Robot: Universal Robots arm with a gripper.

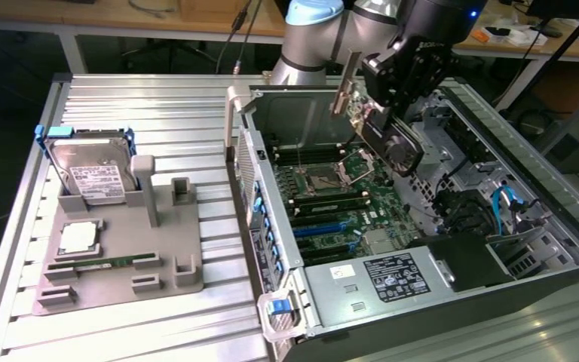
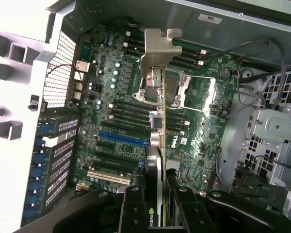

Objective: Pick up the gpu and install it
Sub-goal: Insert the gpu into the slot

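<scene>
My gripper [image 1: 385,113] is shut on the gpu [image 1: 398,142] and holds it in the air over the open computer case [image 1: 252,162]. The card hangs on edge with its black round-fan cooler facing the exterior camera and its silvery end bracket [image 1: 347,84] pointing up toward the case's rear wall. In the wrist view the gpu [image 2: 160,141] is seen edge-on between the two black fingers [image 2: 132,209], with the bracket [image 2: 157,51] at its far end. It hovers above the motherboard [image 2: 116,97], near the blue expansion slot [image 2: 122,139], without touching it.
A grey fixture [image 1: 118,271] on the table at the exterior view's left carries a silver hard drive with blue rails [image 1: 88,170], a processor [image 1: 78,237] and a memory stick [image 1: 103,264]. Inside the case are the power supply [image 1: 390,275], drive cages and blue cables [image 1: 506,200].
</scene>
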